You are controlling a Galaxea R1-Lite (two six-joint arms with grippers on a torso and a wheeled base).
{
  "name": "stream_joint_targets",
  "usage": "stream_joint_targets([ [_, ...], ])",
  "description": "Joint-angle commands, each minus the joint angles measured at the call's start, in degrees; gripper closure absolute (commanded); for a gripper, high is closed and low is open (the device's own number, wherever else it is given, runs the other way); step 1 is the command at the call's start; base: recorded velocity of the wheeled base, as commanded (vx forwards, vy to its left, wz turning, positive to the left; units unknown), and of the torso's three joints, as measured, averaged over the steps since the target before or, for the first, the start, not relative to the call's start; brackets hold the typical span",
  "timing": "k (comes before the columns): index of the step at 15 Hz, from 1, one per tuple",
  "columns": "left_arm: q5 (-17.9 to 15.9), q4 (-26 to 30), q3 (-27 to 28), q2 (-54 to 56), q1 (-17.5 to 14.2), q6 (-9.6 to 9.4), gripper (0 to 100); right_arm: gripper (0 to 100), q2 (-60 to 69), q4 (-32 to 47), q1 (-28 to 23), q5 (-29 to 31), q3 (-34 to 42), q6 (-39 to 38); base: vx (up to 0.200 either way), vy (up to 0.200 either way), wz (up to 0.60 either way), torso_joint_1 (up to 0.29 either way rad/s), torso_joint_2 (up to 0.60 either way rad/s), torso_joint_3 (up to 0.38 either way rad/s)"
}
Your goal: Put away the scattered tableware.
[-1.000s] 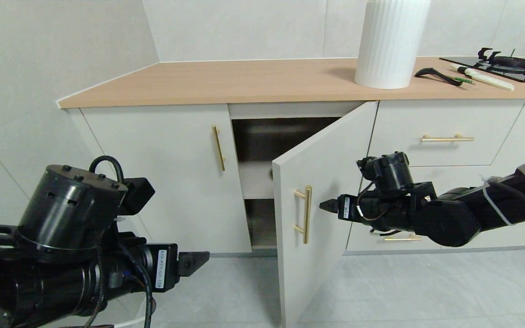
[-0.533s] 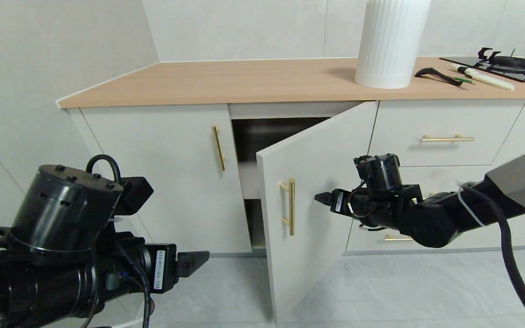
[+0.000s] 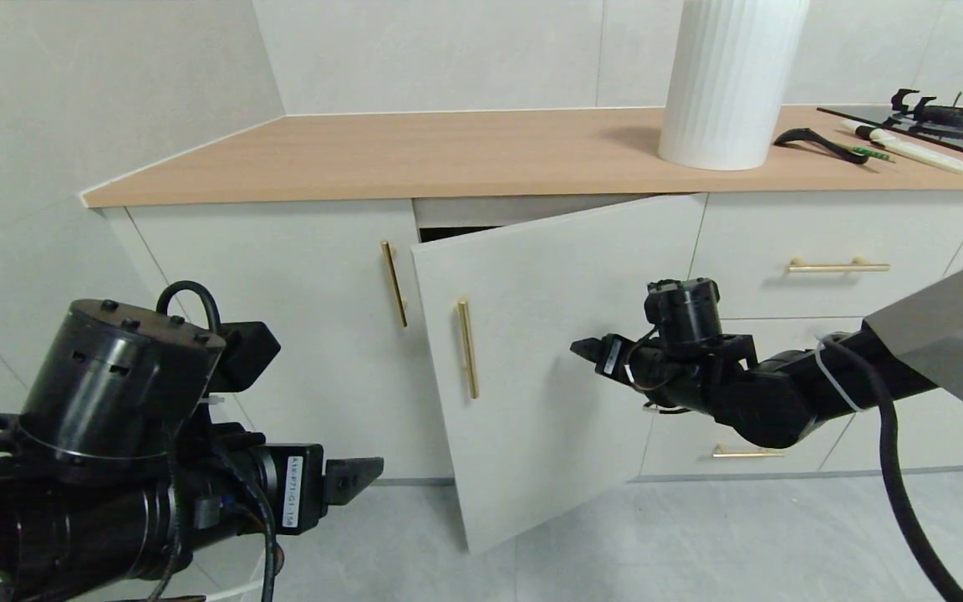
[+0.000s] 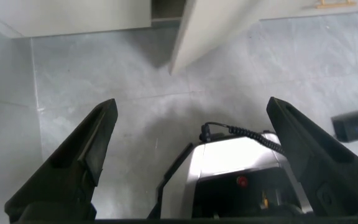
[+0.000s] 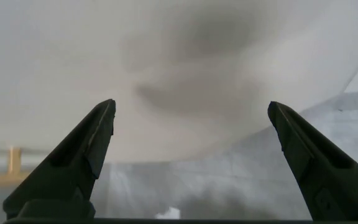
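The tableware, a black spoon and a long white utensil, lies on the counter at 2 o'clock in the head view, between the vase and the hob. The right gripper, spread wide and empty, points at the face of the door, which hangs ajar; contact cannot be told. The left gripper, also wide and empty, sits low at 8 o'clock over the floor. A push this near the hinge side may leave the door short of shut, or let the fingertips skid across it. Lifting afterwards toward 1 o'clock, the arm could clip the tall vase and topple it onto the spoon.
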State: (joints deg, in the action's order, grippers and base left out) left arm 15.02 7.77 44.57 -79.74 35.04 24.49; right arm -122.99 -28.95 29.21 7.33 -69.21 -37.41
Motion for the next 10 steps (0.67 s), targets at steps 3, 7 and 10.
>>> stream_joint_targets([
  [3, 0.01, -0.03, -0.1, 0.2, 0.03, -0.06, 0, 0, -4.01, -0.23, -0.03, 3.4, -5.41, -3.54, 0.0, 0.0, 0.0, 0.0, 0.0, 0.0],
  [7, 0.01, -0.03, -0.18, 0.29, 0.03, -0.06, 0, 0, -7.97, -0.23, -1.17, 7.97, -10.69, -5.92, 0.0, 0.0, 0.0, 0.0, 0.0, 0.0],
  [10, 0.01, -0.03, -0.18, 0.37, 0.03, -0.06, 0, 0, -12.01, -0.14, -3.46, 11.31, -16.22, -7.94, 0.0, 0.0, 0.0, 0.0, 0.0, 0.0],
])
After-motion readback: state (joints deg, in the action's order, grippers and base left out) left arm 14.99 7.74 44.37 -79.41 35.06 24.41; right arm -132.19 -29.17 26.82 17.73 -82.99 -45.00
